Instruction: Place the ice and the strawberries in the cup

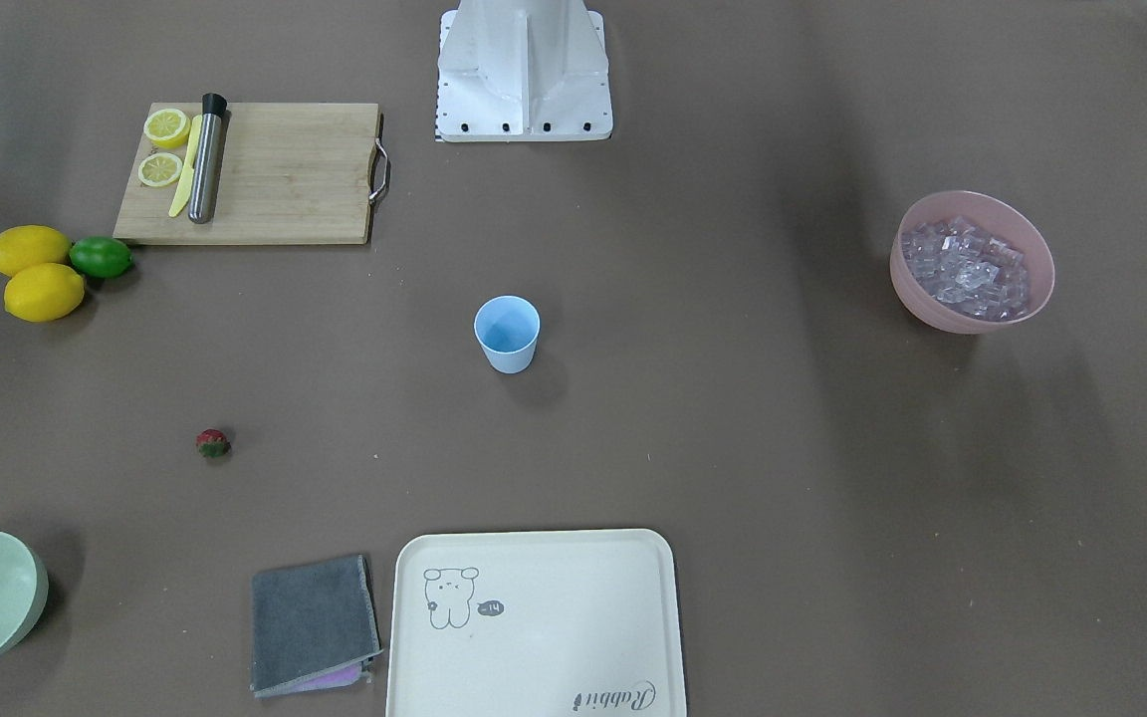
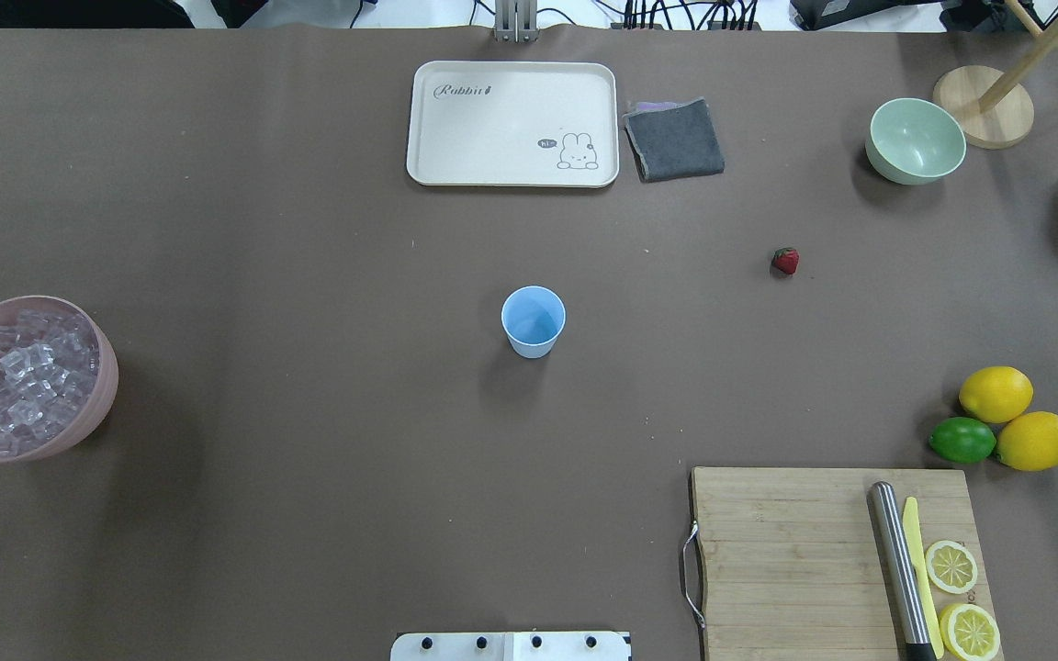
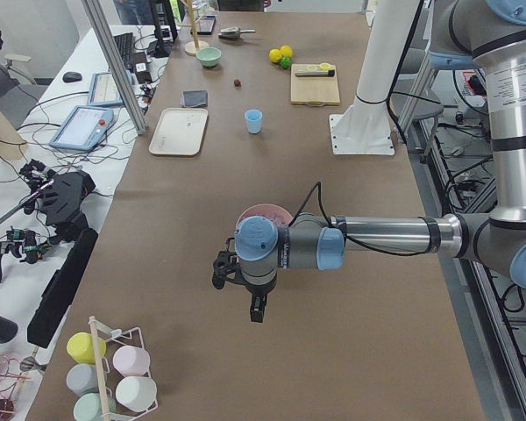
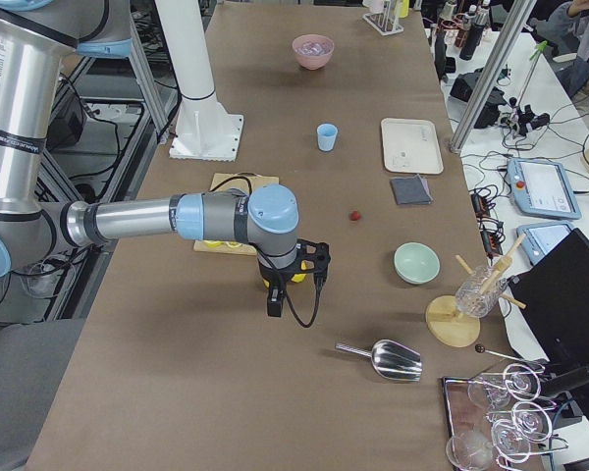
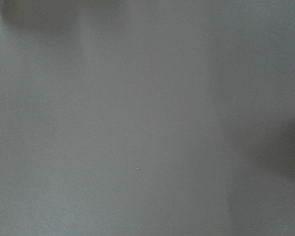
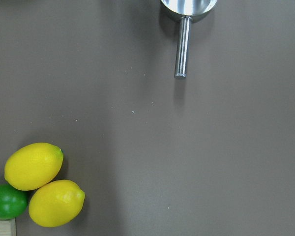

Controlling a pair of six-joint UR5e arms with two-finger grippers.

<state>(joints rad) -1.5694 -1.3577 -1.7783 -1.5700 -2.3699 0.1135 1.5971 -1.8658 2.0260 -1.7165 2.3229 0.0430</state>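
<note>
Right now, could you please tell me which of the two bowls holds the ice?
The pink bowl, at the robot's left: it is heaped with clear ice cubes, while the pale green bowl shows nothing inside.

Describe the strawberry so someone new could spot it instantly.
In the overhead view, find the cream rabbit tray at the far edge, then the grey cloth and pale green bowl to its right. The strawberry lies alone on the brown table nearer than those two: the only small red thing, far smaller than the lemons.

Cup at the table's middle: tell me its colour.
Light blue; the cup shows it best in the overhead view.
</note>
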